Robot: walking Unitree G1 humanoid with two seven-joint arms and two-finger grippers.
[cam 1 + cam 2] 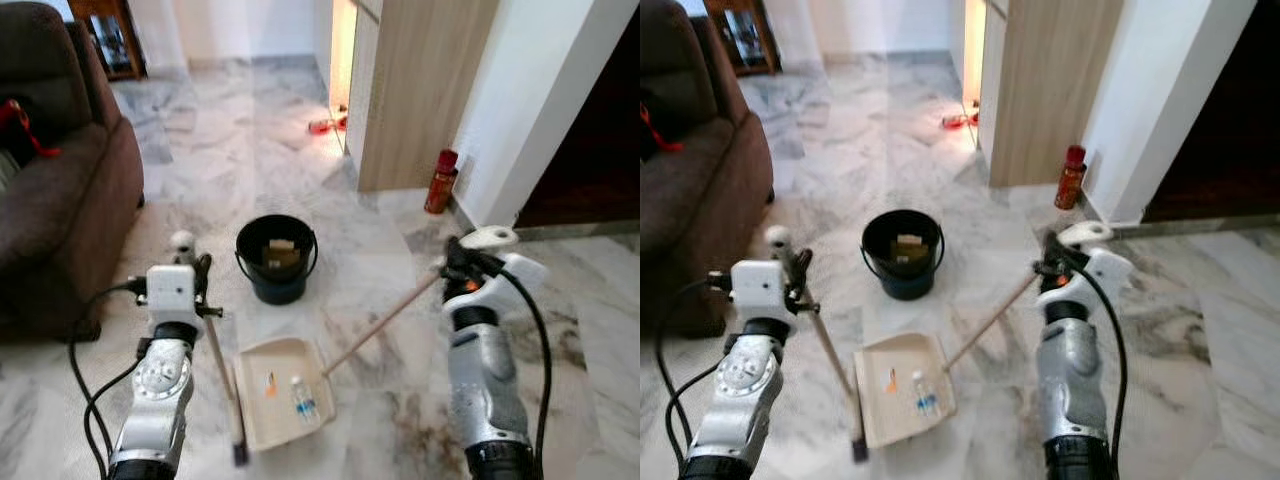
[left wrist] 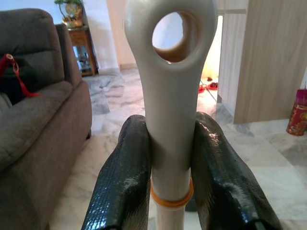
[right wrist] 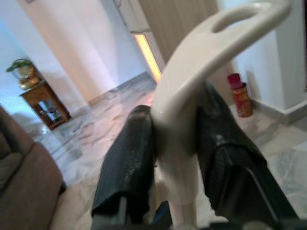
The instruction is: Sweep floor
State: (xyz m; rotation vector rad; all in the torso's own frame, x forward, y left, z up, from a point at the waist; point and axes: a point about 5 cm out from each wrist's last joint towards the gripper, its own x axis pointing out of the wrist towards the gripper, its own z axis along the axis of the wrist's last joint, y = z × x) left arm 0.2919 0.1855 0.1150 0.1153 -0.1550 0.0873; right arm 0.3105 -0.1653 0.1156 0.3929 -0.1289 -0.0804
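The left gripper clamps the broom handle; the right gripper clamps the dustpan handle, its pan below.

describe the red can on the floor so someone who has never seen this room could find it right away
Start at the tall wooden cabinet panel rising from the marble floor, then look just past its right edge to the white wall. The red cylindrical can with the red cap stands upright at that wall's foot. It is slim and red, unlike the squat round black plastic bucket out on the open floor.
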